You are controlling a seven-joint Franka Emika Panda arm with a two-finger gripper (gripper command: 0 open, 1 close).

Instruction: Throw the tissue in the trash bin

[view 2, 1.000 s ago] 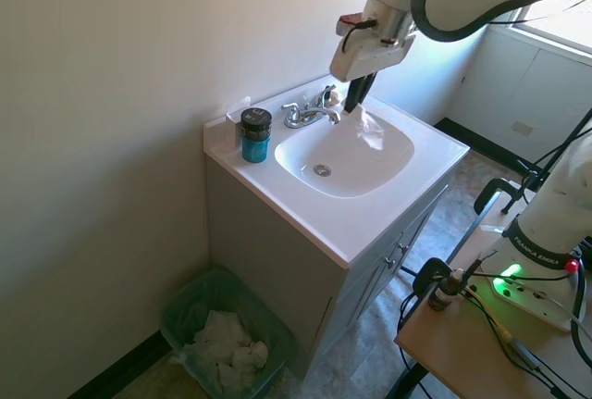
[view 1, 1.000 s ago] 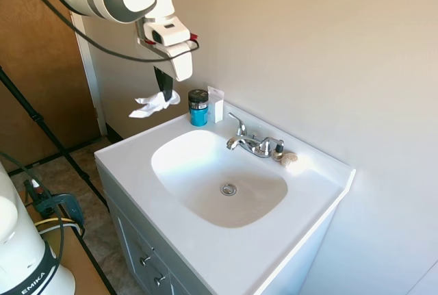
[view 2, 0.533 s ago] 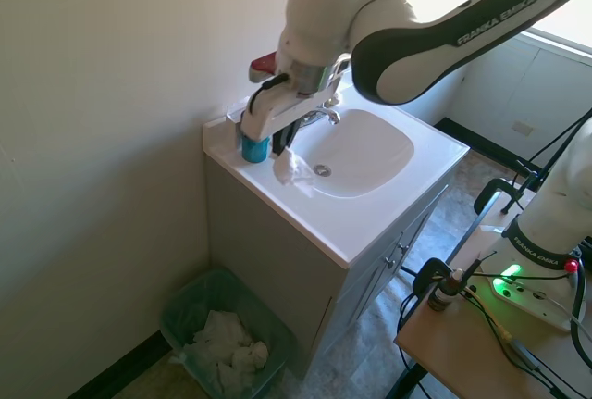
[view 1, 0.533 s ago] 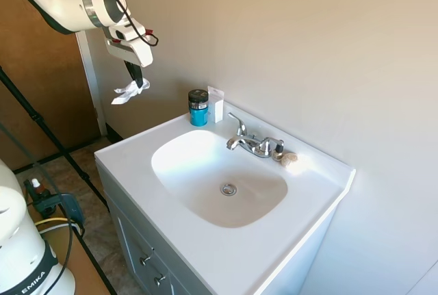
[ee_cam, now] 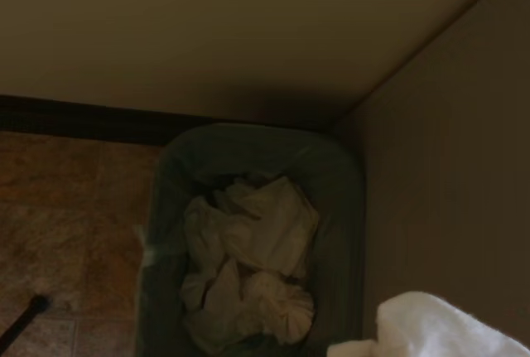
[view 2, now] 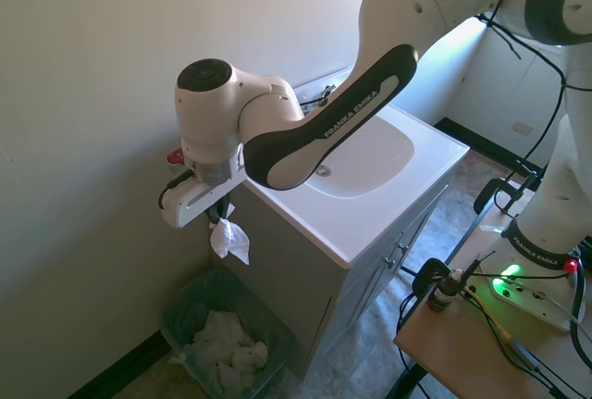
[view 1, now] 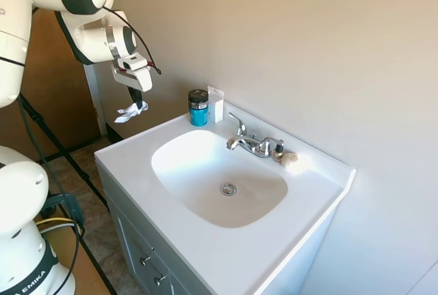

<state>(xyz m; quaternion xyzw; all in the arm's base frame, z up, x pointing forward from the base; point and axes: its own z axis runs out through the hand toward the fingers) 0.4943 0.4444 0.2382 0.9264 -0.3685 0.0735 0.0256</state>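
Second exterior view: the pincer [view 2: 222,218] pinches the tissue [view 2: 230,241], dangling above the bin [view 2: 185,306] beside the cabinet [view 2: 277,269]. Risk: light paper could drift and catch the rim or miss.

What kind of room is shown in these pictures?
Most likely a bathroom: a white vanity sink with a chrome faucet stands against the wall, and a small trash bin of crumpled tissues sits beside the cabinet.
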